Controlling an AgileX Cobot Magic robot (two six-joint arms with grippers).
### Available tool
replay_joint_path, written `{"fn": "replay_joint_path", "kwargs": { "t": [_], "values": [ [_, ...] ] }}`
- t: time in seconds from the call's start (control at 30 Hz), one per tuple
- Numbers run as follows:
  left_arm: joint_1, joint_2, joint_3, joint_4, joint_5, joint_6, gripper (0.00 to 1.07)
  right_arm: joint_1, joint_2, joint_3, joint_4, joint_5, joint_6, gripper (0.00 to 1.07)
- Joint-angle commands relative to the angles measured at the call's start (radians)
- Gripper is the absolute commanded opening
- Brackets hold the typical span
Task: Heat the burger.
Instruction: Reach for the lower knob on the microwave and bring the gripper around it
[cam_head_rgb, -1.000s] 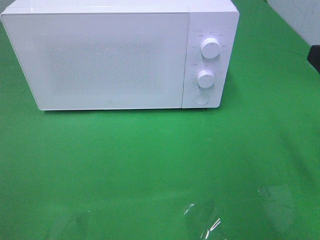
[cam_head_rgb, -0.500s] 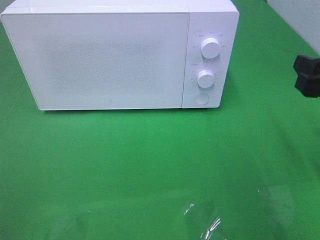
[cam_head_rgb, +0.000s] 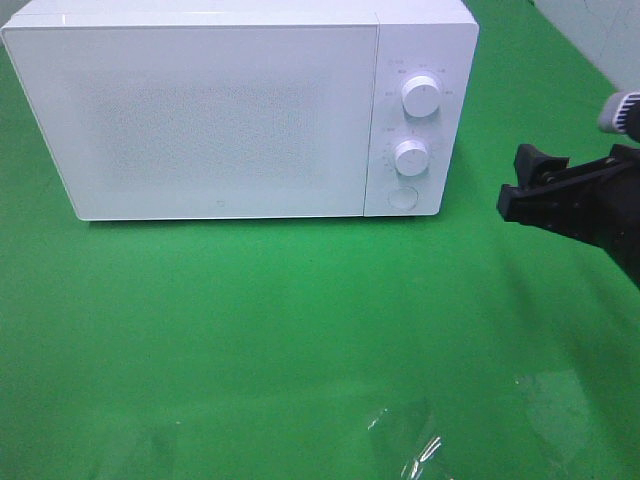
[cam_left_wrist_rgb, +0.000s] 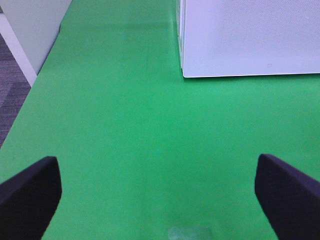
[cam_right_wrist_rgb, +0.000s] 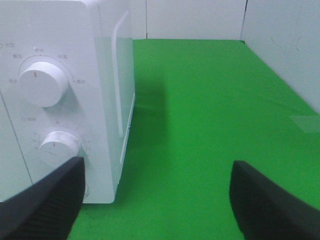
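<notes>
The burger and its pink plate are out of view in every frame. The white microwave (cam_head_rgb: 220, 110) stands at the back of the green table with its door shut. It has two round knobs (cam_head_rgb: 421, 97) (cam_head_rgb: 411, 157) and a round button (cam_head_rgb: 402, 198) on its right panel. My right gripper (cam_head_rgb: 512, 185) is open and empty, to the right of the control panel and apart from it. In the right wrist view (cam_right_wrist_rgb: 157, 200) the knobs (cam_right_wrist_rgb: 42, 82) lie just ahead. My left gripper (cam_left_wrist_rgb: 159, 195) is open and empty over bare cloth, near the microwave's front left corner (cam_left_wrist_rgb: 250, 40).
A white wall (cam_head_rgb: 600, 30) borders the table at the back right. A shiny clear patch (cam_head_rgb: 410, 445) lies on the green cloth near the front edge. In the left wrist view a white panel (cam_left_wrist_rgb: 25, 35) and grey floor mark the table's left edge.
My right gripper has come in from the right edge of the high view and moved left toward the microwave's control panel. The microwave has not moved.
</notes>
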Motion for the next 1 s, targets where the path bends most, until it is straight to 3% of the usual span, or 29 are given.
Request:
{"fn": "replay_joint_path", "kwargs": {
  "t": [0.03, 0.13, 0.43, 1.0],
  "values": [
    [-0.004, -0.025, 0.002, 0.0, -0.007, 0.001, 0.98, 0.047, 0.046, -0.025, 0.024, -0.066, -0.012, 0.76],
    [-0.004, -0.025, 0.002, 0.0, -0.007, 0.001, 0.98, 0.116, 0.135, -0.069, 0.072, -0.107, -0.013, 0.76],
    [-0.004, -0.025, 0.002, 0.0, -0.007, 0.001, 0.98, 0.204, 0.263, -0.18, 0.148, -0.136, -0.068, 0.76],
    [-0.004, -0.025, 0.002, 0.0, -0.007, 0.001, 0.98, 0.205, 0.428, -0.355, 0.148, -0.126, -0.087, 0.76]
  ]
}}
